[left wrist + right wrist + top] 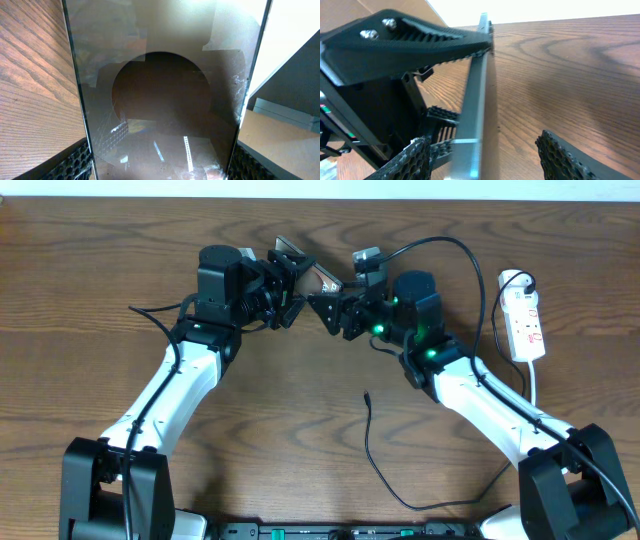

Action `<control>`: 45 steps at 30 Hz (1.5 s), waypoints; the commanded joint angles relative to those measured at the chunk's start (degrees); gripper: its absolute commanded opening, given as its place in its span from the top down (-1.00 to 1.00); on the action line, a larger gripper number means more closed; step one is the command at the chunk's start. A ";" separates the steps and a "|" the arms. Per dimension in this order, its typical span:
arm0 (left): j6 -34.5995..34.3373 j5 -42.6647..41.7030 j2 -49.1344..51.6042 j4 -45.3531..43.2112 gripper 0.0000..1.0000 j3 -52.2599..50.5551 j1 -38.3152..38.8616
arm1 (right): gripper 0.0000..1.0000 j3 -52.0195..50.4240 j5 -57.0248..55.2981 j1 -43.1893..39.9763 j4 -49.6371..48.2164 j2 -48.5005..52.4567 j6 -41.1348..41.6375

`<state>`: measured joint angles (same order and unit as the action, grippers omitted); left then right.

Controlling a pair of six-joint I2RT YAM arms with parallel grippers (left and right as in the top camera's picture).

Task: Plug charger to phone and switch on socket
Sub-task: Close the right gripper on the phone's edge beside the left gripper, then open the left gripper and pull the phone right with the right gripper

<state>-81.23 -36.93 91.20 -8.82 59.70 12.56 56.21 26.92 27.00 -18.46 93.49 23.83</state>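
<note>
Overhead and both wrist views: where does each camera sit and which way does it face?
Overhead: above the table, looking straight down on the left arm, right arm, the phone, the charger and the socket.
Left wrist: on the left arm, facing the phone's glossy face, clamped between the left fingers.
Right wrist: on the right arm, facing the phone edge-on past the open right fingers.
Shared: all three show the phone.

The white arms (pixel 165 395) carry black joints, green lights (pixel 430 352), silver screws (pixel 377 27) and honeycomb-textured fingers (pixel 565 155).

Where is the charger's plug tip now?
In the overhead view, the charger's plug tip lies on the table between left arm and right arm, nearer the right.
</note>
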 commanded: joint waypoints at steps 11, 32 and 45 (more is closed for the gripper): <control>-0.55 -0.76 -0.44 -0.76 0.85 0.42 3.37 | -0.14 0.90 -3.08 1.33 0.26 0.28 -0.79; -0.52 0.63 -0.44 -0.76 0.85 0.42 3.54 | 0.91 0.90 -4.96 1.33 1.49 0.28 -0.72; -0.50 1.01 -0.44 -0.72 -0.88 0.42 3.48 | 0.98 0.90 -4.94 1.31 1.49 0.28 -0.72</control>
<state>-81.89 -36.03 91.20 -8.75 59.70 15.86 56.21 21.08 27.94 -16.56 93.49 21.82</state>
